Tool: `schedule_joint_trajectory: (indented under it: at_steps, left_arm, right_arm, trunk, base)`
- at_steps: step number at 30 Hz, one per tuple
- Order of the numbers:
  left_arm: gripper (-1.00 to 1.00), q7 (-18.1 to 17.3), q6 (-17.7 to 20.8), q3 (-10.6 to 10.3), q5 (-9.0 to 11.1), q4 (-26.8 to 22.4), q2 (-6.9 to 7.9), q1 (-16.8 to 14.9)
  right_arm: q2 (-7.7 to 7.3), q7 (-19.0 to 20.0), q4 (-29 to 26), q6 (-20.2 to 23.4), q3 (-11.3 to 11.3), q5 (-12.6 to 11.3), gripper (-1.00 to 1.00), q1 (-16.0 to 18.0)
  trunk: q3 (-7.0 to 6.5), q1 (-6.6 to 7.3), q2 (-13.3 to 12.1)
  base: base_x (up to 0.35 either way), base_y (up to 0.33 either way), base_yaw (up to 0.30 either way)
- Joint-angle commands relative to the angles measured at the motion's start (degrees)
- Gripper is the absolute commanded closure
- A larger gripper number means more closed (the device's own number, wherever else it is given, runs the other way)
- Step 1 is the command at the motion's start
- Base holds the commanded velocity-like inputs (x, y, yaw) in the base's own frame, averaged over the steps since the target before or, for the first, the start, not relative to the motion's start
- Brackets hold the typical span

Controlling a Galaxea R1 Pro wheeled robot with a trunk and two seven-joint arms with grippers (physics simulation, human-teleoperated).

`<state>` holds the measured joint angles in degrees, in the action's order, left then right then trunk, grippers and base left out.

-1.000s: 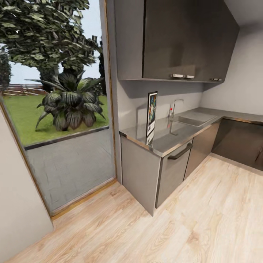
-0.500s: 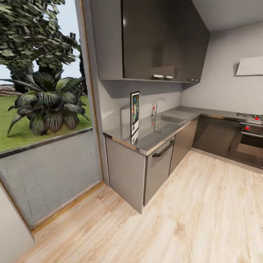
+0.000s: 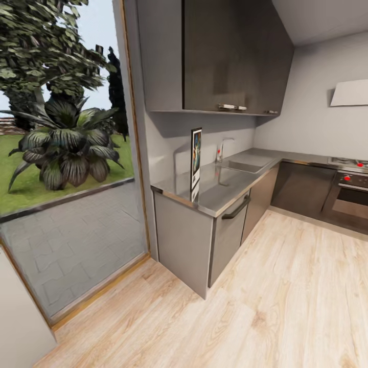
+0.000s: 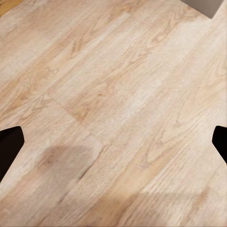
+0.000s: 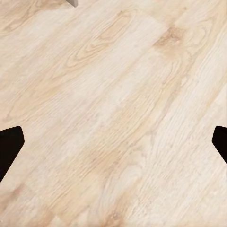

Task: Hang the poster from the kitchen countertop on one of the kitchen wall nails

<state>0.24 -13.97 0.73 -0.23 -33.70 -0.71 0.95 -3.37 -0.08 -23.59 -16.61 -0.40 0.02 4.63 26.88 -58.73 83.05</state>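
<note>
While both grippers, left (image 4: 113,142) and right (image 5: 113,142), hang spread wide over wooden floor (image 3: 286,296), the poster (image 3: 196,158) stands upright ahead on the kitchen countertop (image 3: 230,186), edge-on, its long axis vertical, well apart from either.

L gripper (image 4: 113,142) & R gripper (image 5: 113,142) spread wide.

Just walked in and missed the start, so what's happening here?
Nothing is being handled yet. The robot stands on the wood floor looking at the kitchen countertop, where the poster stands upright near the end by the glass door, with the sink beyond it. The left hand and right hand are both open, empty and pointed at the floor.
</note>
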Motion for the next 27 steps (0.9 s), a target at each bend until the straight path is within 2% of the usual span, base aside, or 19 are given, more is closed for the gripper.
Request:
schedule_joint_trajectory:
  at_steps: [1, 17, 27]
  left_arm:
    - [-1.00, 0.02, -0.09, 0.07, -0.03, -0.05, -0.01, 0.01]
    - [-1.00, 0.02, -0.09, 0.12, -0.03, -0.06, 0.00, 0.01]
    - [-1.00, 0.02, -0.09, 0.14, -0.03, -0.05, 0.00, 0.01]
  right_arm:
    - [0.00, -0.01, 0.03, -0.18, -0.04, 0.03, -1.00, 0.02]
    - [-0.04, -0.01, 0.03, -0.22, -0.04, 0.12, -1.00, 0.02]
    - [-0.06, -0.01, -0.05, -0.38, 0.04, 0.25, -1.00, -0.21]
  trunk:
    - [0.05, 0.00, 0.03]
    - [0.05, 0.00, 0.03]
    - [0.05, 0.00, 0.03]
  base:
    - [0.000, 0.047, -0.002]
    - [0.142, 0.192, 0.000]
    - [0.012, 0.032, 0.000]
